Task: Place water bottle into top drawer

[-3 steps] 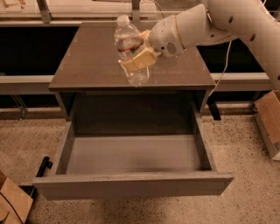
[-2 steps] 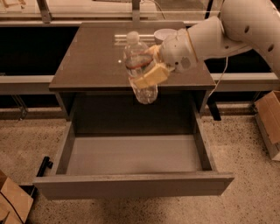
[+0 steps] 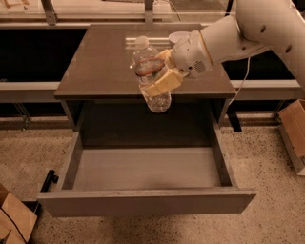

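Clear ribbed water bottle (image 3: 145,66), white cap up, slightly tilted, clamped in jaws, over open grey top drawer (image 3: 143,201)

Items counted at inspection: one water bottle (image 3: 158,99). One gripper (image 3: 153,72), located over the front edge of the cabinet top, with its two tan fingers (image 3: 161,84) clamped on that bottle. One white robot arm (image 3: 238,33), entering from the upper right. One top drawer (image 3: 143,202), standing pulled out. One cabinet (image 3: 95,62). One white bowl (image 3: 178,37), on the cabinet top behind the gripper. Two cardboard boxes: one at lower left (image 3: 14,217), one at the right edge (image 3: 293,133). Two upright metal posts along the far side: left (image 3: 47,12) and centre (image 3: 149,9). One white cable (image 3: 243,86), right of the cabinet.
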{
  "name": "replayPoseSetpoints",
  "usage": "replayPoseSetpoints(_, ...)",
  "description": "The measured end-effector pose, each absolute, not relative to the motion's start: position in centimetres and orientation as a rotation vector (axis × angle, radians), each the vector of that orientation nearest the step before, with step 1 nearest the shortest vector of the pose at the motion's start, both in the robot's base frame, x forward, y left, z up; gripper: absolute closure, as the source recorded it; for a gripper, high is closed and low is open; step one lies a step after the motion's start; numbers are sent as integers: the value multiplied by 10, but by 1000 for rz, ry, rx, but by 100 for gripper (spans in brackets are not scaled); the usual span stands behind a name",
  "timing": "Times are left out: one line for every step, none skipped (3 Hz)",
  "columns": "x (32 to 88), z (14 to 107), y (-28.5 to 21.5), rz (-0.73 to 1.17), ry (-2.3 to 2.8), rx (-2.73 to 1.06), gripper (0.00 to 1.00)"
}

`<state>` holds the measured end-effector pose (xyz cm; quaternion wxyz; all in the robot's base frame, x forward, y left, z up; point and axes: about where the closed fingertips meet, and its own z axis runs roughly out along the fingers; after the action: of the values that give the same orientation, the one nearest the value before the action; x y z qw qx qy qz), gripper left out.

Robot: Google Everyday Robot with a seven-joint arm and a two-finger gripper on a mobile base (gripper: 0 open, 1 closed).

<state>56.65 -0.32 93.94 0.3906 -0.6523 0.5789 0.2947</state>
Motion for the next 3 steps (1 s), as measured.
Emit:
replayPoseSetpoints(567,923,2,754,1461,-1678,100)
replayPoseSetpoints(556,895,-4,775,1497,-1636,100)
replayPoseSetpoints(543,862,-14,812,1547,-1574,100)
